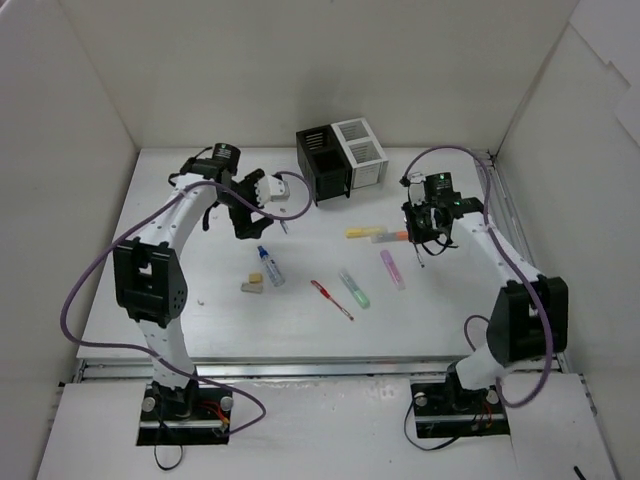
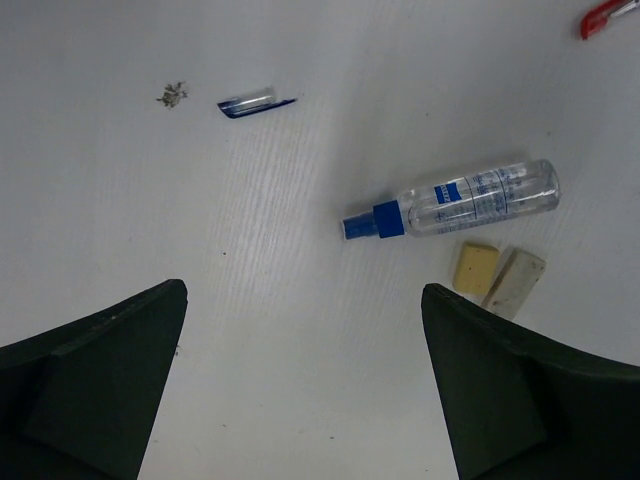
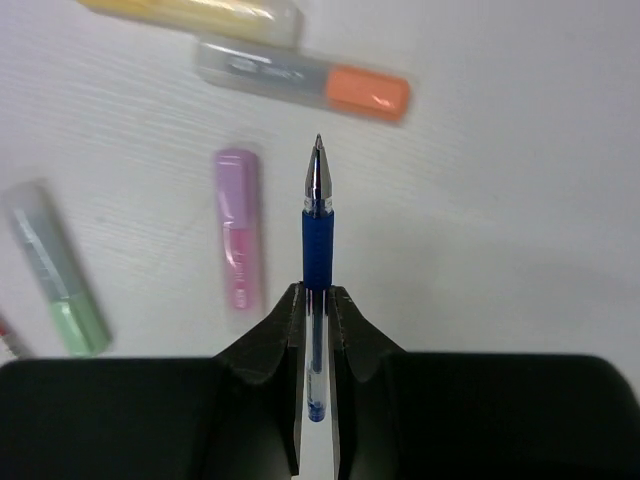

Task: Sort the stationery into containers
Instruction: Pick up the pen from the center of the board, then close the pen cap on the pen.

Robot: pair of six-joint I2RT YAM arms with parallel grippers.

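Observation:
My right gripper point(image 3: 318, 300) is shut on a blue pen point(image 3: 318, 225), tip pointing forward, held above the table near the yellow point(image 3: 190, 12), orange point(image 3: 305, 80), pink point(image 3: 238, 228) and green point(image 3: 55, 270) highlighters. In the top view this gripper point(image 1: 428, 238) is right of those highlighters point(image 1: 362, 232). My left gripper point(image 2: 303, 295) is open and empty above bare table, left of the containers in the top view point(image 1: 245, 208). A blue-capped clear bottle point(image 2: 470, 198), two erasers point(image 2: 475, 267) and a red pen point(image 2: 608, 15) lie ahead of it. The black cube point(image 1: 322, 163) and white mesh cube point(image 1: 360, 153) stand joined at the back.
A loose blue pen cap point(image 2: 255, 102) and a few crumbs point(image 2: 172, 95) lie on the table ahead of the left gripper. White walls close in the table point(image 1: 450, 320) at the back and both sides. Purple cables loop from both arms.

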